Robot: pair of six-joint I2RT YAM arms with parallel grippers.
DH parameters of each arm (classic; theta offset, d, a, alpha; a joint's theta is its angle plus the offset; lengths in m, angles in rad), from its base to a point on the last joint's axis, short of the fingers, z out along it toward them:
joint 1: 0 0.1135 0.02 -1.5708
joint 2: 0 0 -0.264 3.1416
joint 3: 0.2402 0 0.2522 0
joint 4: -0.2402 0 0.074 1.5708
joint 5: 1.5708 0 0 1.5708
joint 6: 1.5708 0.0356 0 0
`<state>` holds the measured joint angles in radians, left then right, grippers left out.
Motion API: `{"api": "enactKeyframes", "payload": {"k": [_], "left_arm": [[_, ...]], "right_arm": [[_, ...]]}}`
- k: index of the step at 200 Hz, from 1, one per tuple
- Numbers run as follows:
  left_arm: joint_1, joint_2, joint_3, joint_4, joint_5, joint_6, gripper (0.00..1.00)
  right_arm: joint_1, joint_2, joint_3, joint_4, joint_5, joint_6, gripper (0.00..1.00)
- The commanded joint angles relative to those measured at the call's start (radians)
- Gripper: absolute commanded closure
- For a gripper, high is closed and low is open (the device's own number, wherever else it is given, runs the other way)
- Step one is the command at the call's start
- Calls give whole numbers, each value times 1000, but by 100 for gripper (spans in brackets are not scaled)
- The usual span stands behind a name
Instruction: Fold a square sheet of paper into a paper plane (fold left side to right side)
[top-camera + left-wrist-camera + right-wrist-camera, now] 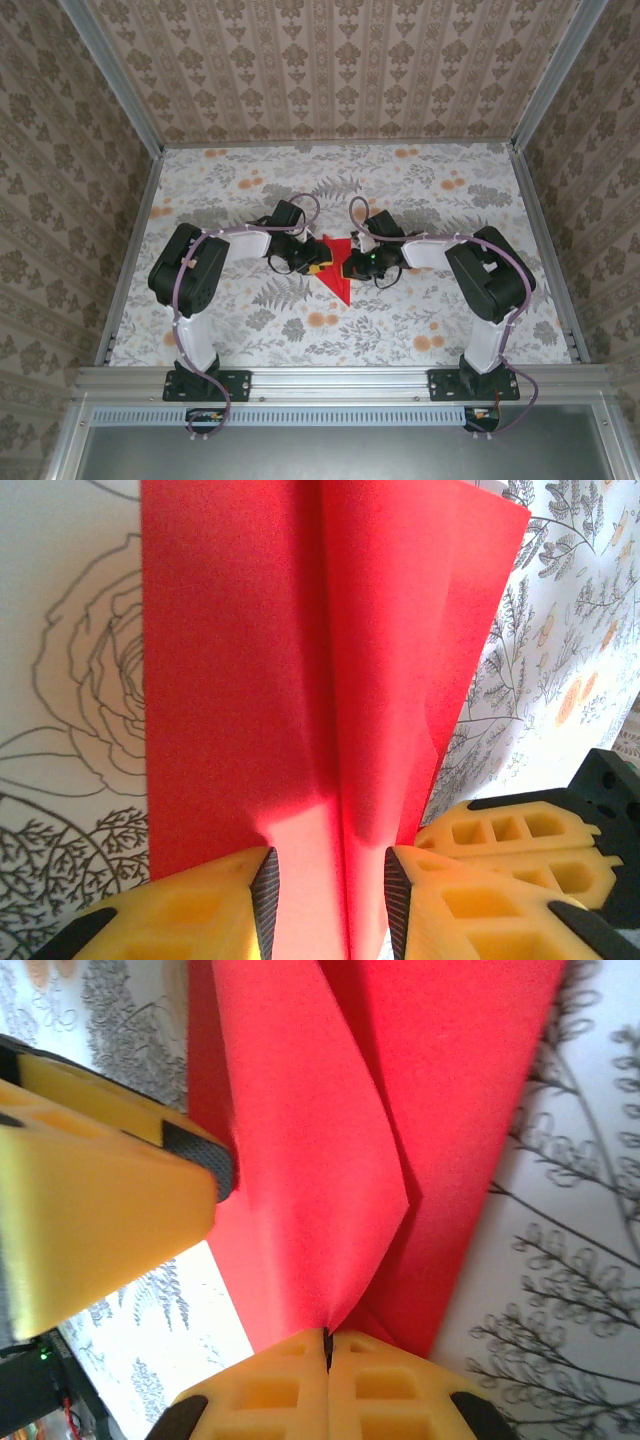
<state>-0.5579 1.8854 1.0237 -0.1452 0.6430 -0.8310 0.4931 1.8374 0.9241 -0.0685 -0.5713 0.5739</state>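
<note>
The red paper plane [340, 275] lies at the table's middle, a narrow folded sheet with its tip towards the arms. In the left wrist view the paper plane [300, 660] has a raised centre crease running between my left gripper's [327, 900] fingers, which stand apart on either side of it; that gripper is open. My right gripper [327, 1345] is shut, pinching the edge of a raised flap of the paper plane [320, 1160]. From above, the left gripper [318, 266] and the right gripper [352, 266] meet at the paper from opposite sides.
The floral tablecloth [420, 200] covers the table inside patterned walls. A yellow finger of the left gripper [110, 1190] sits close beside the paper in the right wrist view, and the right gripper's yellow finger [510, 850] crowds the left wrist view.
</note>
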Motion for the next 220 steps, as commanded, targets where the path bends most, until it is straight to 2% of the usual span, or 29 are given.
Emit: {"api": "enactKeyframes", "payload": {"k": [1, 220], "left_arm": [[-5, 15, 11, -34, -26, 0, 64], [-5, 21, 15, -39, -28, 3, 64]], "right_arm": [[-5, -31, 12, -67, 41, -31, 100], [-14, -33, 49, -97, 93, -53, 100]]}}
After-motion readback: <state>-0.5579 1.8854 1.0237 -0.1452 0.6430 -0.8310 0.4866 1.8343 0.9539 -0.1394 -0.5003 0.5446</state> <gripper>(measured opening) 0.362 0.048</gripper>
